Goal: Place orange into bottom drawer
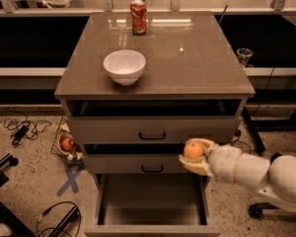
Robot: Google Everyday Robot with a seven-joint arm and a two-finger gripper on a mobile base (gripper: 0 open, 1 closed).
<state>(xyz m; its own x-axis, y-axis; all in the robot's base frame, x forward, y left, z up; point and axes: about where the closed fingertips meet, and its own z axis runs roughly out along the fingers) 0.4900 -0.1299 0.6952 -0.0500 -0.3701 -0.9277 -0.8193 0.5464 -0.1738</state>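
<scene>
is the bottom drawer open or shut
Open: the bottom drawer is pulled out, floor showing. The gripper holds the orange in front of the middle drawer.

White arm in from the right, pincer snug around the orange, above the bottom drawer.

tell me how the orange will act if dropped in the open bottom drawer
The orange looks round and smooth, so it would probably roll on the flat floor of the bottom drawer until a wall stops it. The gripper, in front of the middle drawer, holds it unsquashed, so it seems firm.
</scene>
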